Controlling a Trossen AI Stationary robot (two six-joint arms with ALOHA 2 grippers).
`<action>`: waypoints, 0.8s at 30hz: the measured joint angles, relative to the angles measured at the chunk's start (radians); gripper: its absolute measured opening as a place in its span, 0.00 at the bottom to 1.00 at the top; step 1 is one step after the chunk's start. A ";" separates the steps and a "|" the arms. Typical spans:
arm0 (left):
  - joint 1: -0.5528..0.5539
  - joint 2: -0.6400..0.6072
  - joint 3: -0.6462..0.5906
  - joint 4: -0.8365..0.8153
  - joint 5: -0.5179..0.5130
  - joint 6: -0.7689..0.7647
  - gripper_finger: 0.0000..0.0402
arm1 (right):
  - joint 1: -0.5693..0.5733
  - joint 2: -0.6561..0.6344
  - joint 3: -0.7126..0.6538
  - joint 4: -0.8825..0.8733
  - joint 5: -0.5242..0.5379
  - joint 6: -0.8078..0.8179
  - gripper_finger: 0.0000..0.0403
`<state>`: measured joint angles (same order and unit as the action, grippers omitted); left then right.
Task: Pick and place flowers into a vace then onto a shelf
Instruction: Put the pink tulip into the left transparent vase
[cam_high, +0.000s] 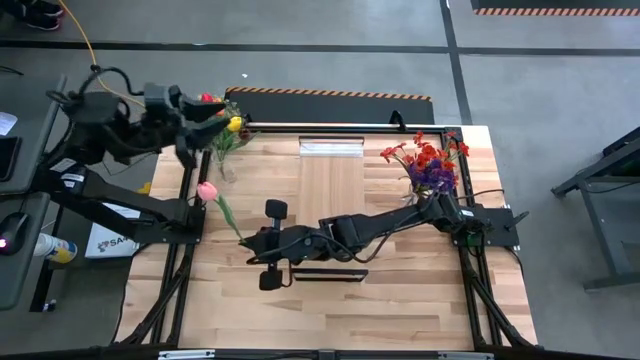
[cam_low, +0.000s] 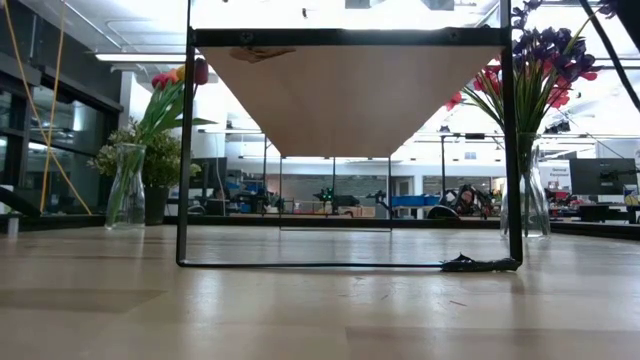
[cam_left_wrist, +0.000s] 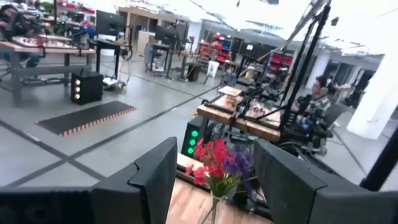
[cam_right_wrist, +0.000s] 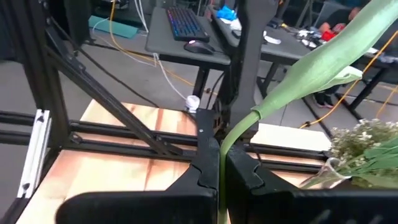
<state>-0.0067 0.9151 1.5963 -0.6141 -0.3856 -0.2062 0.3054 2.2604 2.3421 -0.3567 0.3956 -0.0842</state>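
Grey concrete floor (cam_high: 300, 70), a hazard-striped mat (cam_left_wrist: 87, 117), a desk (cam_right_wrist: 180, 37) bearing a keyboard (cam_right_wrist: 186, 25).

Right pincer (cam_right_wrist: 219, 171) clamps green flower stem (cam_right_wrist: 239, 127).

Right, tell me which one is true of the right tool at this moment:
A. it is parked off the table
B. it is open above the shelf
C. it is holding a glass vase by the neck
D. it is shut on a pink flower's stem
D: the right tool is shut on the green stem of the pink flower, which the right wrist view shows pinched between its fingers over the tabletop.
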 joint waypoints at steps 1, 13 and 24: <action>0.000 -0.008 0.000 -0.002 0.009 0.000 0.61 | 0.002 0.000 0.000 0.007 0.008 -0.005 0.00; 0.000 -0.104 0.000 -0.102 0.188 -0.036 0.60 | 0.004 -0.041 -0.002 0.062 0.120 -0.096 0.00; 0.000 -0.115 0.000 -0.216 0.247 -0.087 0.59 | -0.009 -0.077 0.000 0.164 0.155 -0.227 0.00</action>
<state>-0.0071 0.8002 1.5963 -0.8306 -0.1385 -0.2929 0.2959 2.1836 2.3417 -0.1932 0.5501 -0.3112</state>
